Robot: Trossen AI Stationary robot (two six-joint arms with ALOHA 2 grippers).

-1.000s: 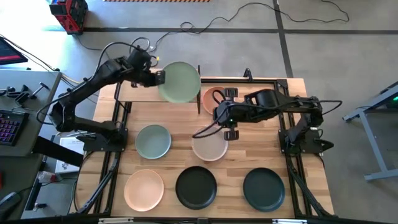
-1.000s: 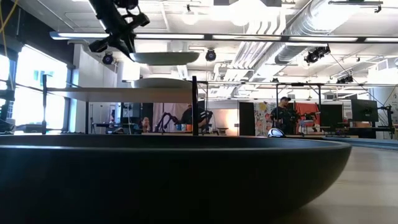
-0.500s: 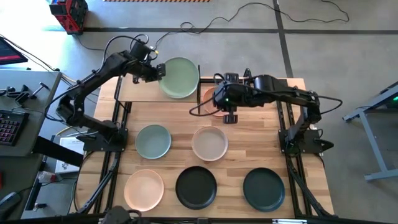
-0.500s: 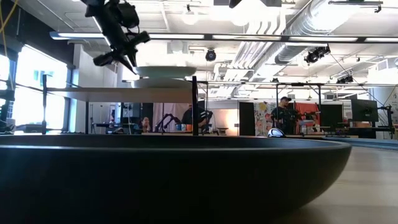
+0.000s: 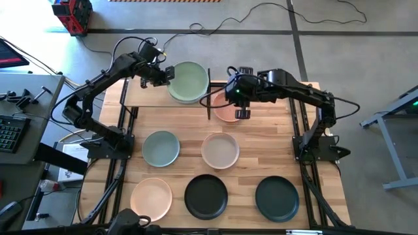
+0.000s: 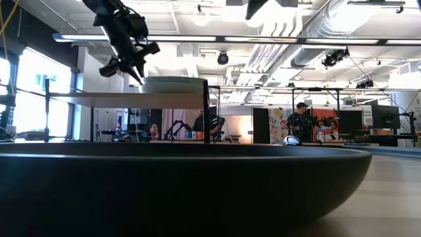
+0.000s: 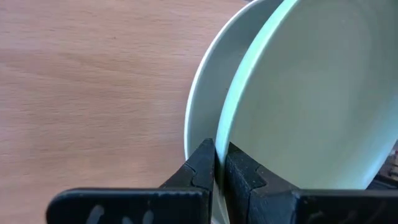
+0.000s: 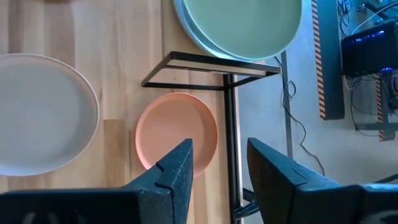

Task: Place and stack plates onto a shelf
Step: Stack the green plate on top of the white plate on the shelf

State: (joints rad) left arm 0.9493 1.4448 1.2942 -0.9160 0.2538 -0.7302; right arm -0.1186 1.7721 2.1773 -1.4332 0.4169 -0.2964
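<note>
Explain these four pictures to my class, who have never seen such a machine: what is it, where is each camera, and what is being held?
Two dark robot arms work at a wooden table. One camera looks down from above, one sits at table height, one rides on each wrist. The left gripper pinches the rim of a green plate lying on another green plate on the shelf. The right gripper, open, hangs over a pink plate beside it. Five more plates lie on the table: blue-grey, beige, peach, two black.

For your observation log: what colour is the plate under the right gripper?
Salmon pink plate, clearest in the right wrist view, beneath the open right gripper.
</note>
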